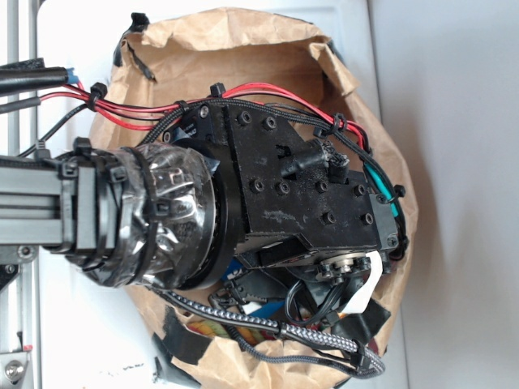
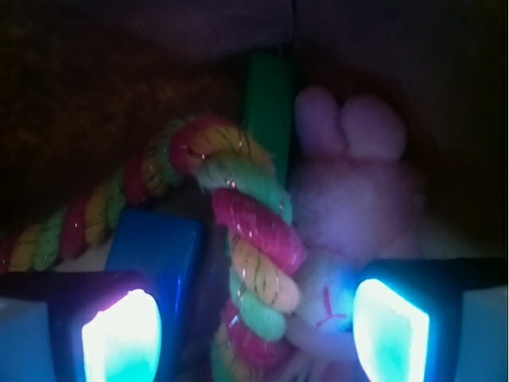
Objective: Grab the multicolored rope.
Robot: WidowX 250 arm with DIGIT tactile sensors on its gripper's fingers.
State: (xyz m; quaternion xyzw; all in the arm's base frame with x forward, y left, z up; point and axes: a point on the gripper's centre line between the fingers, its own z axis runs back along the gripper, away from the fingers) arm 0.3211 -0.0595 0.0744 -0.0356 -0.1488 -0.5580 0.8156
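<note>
— Setting?
— A white surface (image 1: 454, 162) carries a crumpled brown paper bag (image 1: 268, 40); the arm (image 1: 308, 203) reaches into its mouth, red wires (image 1: 268, 93) and a grey-and-black braided cable (image 1: 324, 339) running along it.

— Inside the bag?
— Dim. The multicolored rope (image 2: 254, 247) bends from the bag's left wall up to centre, then runs down between the fingers. Beside it: a blue block (image 2: 155, 247), a green stick (image 2: 270, 95), a pale plush rabbit (image 2: 358, 183).

— Gripper?
— The gripper (image 2: 254, 330) is released — glowing pads (image 2: 119, 338) stand apart, the rope passing between them, closer to neither. Contact cannot be confirmed.
</note>
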